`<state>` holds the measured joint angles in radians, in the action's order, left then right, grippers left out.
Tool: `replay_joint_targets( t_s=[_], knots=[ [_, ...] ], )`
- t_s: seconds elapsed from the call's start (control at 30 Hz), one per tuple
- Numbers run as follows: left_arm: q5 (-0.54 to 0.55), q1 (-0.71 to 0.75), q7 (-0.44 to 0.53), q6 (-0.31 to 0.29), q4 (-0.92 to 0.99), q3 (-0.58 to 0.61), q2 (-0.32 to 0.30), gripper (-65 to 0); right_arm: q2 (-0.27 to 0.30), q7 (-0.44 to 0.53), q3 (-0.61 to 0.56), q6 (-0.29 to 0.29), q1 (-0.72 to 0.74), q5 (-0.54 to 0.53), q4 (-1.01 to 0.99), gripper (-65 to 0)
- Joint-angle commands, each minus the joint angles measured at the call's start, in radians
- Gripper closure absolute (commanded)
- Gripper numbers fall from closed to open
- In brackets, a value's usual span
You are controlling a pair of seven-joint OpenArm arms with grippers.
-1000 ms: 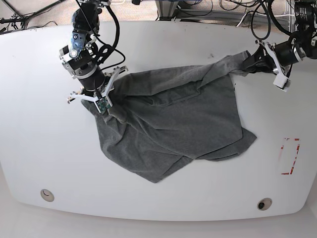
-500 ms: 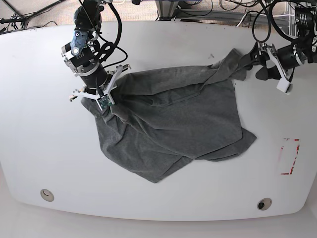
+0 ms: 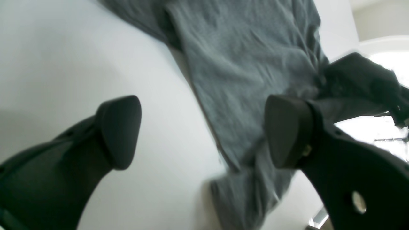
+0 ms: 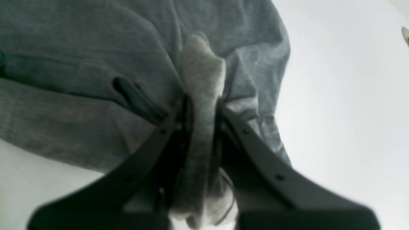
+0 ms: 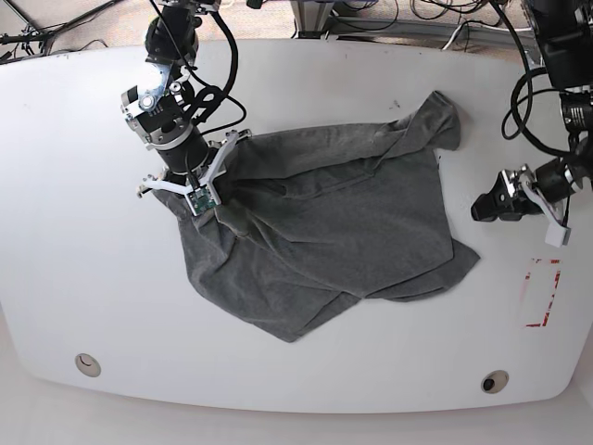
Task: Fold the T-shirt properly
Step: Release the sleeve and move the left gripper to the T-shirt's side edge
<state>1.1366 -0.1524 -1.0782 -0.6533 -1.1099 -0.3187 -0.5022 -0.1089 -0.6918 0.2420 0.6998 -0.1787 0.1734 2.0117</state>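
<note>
The dark grey T-shirt (image 5: 343,232) lies crumpled across the middle of the white table (image 5: 74,232). My right gripper (image 5: 215,206) is at the shirt's upper left edge. In the right wrist view that gripper (image 4: 201,118) is shut on a bunched fold of the T-shirt (image 4: 80,64). My left gripper (image 5: 489,206) hangs off the shirt's right side, apart from the cloth. In the left wrist view it (image 3: 201,131) stands wide open with nothing between its fingers (image 3: 118,131), and the T-shirt (image 3: 249,64) lies on the table beyond them.
A red-outlined rectangle (image 5: 542,292) is marked on the table near its right edge. Two round holes (image 5: 88,363) (image 5: 494,381) sit near the front edge. Cables run behind the table's back edge.
My left gripper has opened, let go of the shirt's upper right corner and moved down to the right, away from it. The corner now lies on the table. The right gripper shifted slightly, still gripping.
</note>
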Motion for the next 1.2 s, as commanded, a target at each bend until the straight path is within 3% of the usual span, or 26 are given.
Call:
replay_joint_targets(
  t_s=[0.0, 0.33, 0.5, 0.67, 1.17],
  knots=[
    [-0.019, -0.085, 0.017, -0.01, 0.041, -0.001, -0.019, -57.1, 0.002, 0.025, 0.001, -0.002, 0.02, -0.015, 0.014, 0.0],
    [-0.234, -0.214, 0.157, -0.013, 0.184, 0.0, 0.038, -57.1, 0.002, 0.022, 0.001, -0.002, 0.038, -0.013, 0.013, 0.0],
    [-0.31, -0.257, 0.214, -0.013, 0.281, 0.003, 0.058, -50.8, 0.002, 0.022, 0.001, -0.002, 0.043, -0.012, 0.013, 0.0],
    [-0.389, -0.299, 0.263, -0.012, 0.357, 0.003, 0.073, -48.9, 0.002, 0.022, 0.001, -0.002, 0.044, -0.012, 0.013, 0.0],
    [-0.545, -0.392, 0.39, -0.007, 0.506, 0.003, 0.098, -49.0, 0.002, 0.022, 0.001, -0.002, 0.041, -0.013, 0.013, 0.0]
  ],
)
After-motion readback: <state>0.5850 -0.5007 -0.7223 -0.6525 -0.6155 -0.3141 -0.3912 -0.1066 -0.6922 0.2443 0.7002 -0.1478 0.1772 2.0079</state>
